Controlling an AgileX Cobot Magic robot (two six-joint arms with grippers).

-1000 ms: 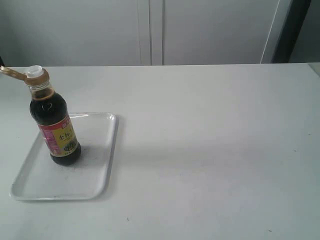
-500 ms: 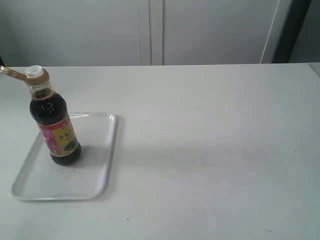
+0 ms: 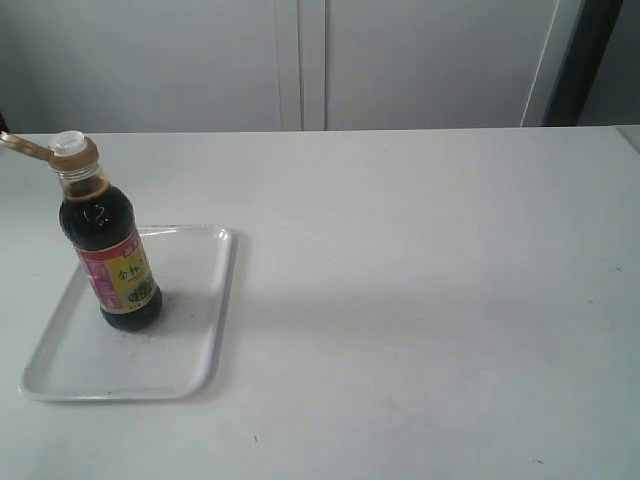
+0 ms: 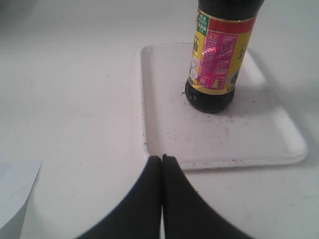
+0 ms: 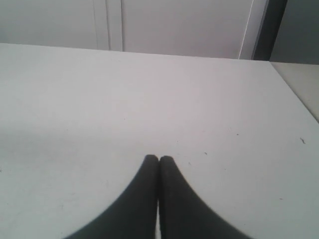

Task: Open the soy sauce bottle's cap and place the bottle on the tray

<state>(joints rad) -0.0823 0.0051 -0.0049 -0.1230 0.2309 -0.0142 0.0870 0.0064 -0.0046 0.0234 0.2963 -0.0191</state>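
- Soy sauce bottle (image 3: 108, 250) stands upright near the middle of the white tray (image 3: 190, 340), label facing 5 o'clock in the exterior view
- Cap (image 3: 76, 152) is open, its hinged lid (image 3: 20, 144) swung out toward 9 o'clock and the white spout (image 3: 68, 141) bare on top
- Tray lies flat at about 8 o'clock on the white table (image 3: 430, 300)
- Left gripper (image 4: 161, 162) has fingers pressed together on nothing, tips close to the tray's rim, apart from the bottle
- Right gripper (image 5: 159, 159) has fingers pressed together, empty, over bare table
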